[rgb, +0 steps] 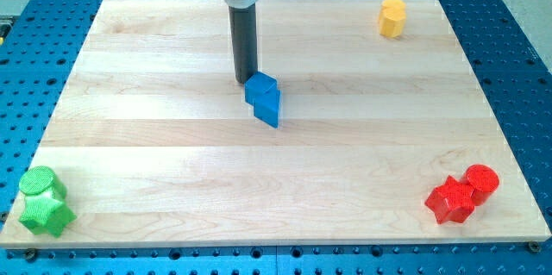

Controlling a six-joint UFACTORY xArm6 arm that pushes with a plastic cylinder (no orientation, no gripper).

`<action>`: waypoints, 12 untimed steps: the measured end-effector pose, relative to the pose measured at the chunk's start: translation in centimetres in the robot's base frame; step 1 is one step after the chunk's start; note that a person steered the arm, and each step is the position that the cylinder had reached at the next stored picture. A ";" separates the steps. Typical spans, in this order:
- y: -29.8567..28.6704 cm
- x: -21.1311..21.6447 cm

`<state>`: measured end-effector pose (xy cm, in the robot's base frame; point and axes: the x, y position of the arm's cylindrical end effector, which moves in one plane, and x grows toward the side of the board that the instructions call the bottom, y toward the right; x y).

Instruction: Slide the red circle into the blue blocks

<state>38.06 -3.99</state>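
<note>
The red circle (482, 178) sits at the board's lower right corner, touching a red star-shaped block (450, 201) on its lower left. The blue blocks (263, 99) stand together near the board's middle, a little toward the view's top; they look like two pieces pressed side by side. My tip (244, 82) is at the upper left edge of the blue blocks, touching or almost touching them. It is far from the red circle, which lies toward the view's lower right.
A yellow block (392, 16) stands near the board's top right. A green cylinder (40, 182) and a green star (48, 215) sit together at the lower left corner. The wooden board (155, 137) lies on a blue perforated table.
</note>
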 end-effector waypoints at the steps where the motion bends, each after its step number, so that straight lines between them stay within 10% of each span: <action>1: 0.0 -0.1; 3: 6.8 -6.1; 7: 34.7 16.1; 8: 33.4 21.4; 12: 15.9 12.5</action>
<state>50.58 11.90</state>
